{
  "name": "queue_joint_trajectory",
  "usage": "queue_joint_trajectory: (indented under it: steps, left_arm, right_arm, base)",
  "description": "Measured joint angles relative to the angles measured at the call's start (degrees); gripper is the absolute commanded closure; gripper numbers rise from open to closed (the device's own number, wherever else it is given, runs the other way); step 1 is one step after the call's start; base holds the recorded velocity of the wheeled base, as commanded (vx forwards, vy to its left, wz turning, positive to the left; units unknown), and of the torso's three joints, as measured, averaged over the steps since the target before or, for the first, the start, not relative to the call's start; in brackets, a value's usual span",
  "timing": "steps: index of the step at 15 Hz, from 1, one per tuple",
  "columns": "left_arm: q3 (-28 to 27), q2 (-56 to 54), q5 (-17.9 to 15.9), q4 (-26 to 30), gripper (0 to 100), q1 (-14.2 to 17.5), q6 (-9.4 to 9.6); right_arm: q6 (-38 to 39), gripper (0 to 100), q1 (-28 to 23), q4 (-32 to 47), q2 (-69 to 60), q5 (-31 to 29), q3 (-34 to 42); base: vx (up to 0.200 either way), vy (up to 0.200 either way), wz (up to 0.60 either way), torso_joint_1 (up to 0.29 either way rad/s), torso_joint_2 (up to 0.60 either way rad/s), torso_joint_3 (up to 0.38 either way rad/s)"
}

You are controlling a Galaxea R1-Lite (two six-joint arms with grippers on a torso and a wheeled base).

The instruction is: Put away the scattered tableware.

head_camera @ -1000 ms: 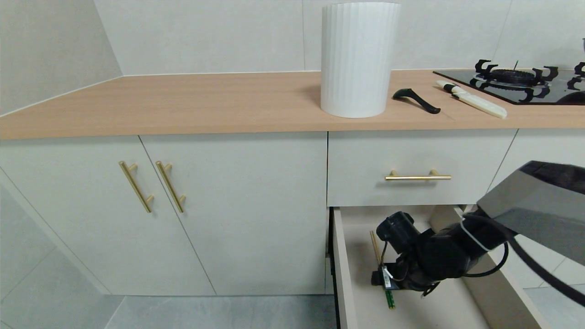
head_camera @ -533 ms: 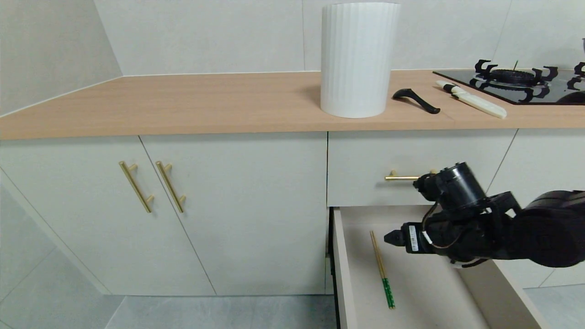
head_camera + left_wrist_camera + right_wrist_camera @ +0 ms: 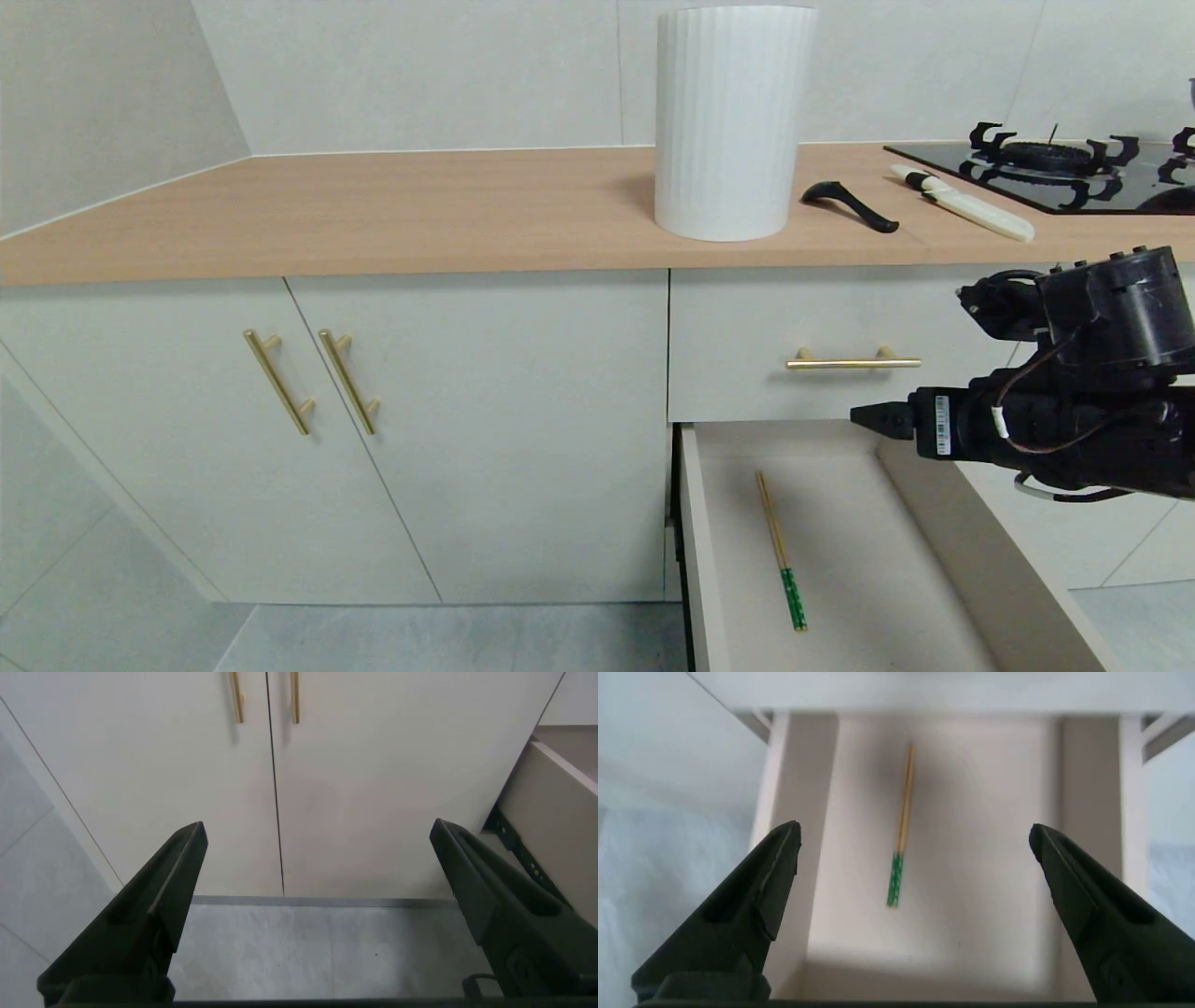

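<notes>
A wood-topped table (image 3: 420, 215) is seen running along the tiled wall. On it a tall white ribbed container (image 3: 728, 121) is stood upright. Just beside it a black utensil (image 3: 848, 205), perhaps a spoon, is laid flat, with a pale knife (image 3: 966, 203) next to that. A black gas hob (image 3: 1055, 173) is set in at the right end. Below, green-tipped chopsticks (image 3: 780, 551) are laid on the bottom of an open drawer (image 3: 695, 551), nearer its left wall.

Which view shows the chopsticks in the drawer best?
The right wrist view: it looks straight down on the chopsticks, whole in the drawer. The head view shows them whole too, but slanted. The left wrist view faces the cupboard doors.
</notes>
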Motion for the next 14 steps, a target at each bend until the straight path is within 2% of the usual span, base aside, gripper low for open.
queue_joint_trajectory:
  steps: [5, 8, 14]
  left_arm:
    - [0.0, 0.0, 0.0, 0.0, 0, 0.0, 0.0]
    - [-0.1, 0.0, 0.0, 0.0, 0, 0.0, 0.02]
    - [0.0, 0.0, 0.0, 0.0, 0, 0.0, 0.02]
  right_arm:
    - [-0.5, 0, -0.2, 0.1, -1.0, 0.0, 0.1]
    - [-2.2, 0, -1.0, -0.1, -1.1, 0.0, 0.6]
    - [-2.3, 0, -1.2, 0.0, -1.1, 0.1, 0.9]
  base:
    - [0.0, 0.0, 0.0, 0.007, -0.03, -0.028]
    - [0.0, 0.0, 0.0, 0.084, -0.24, -0.266]
    - [0.0, 0.0, 0.0, 0.142, -0.49, -0.304]
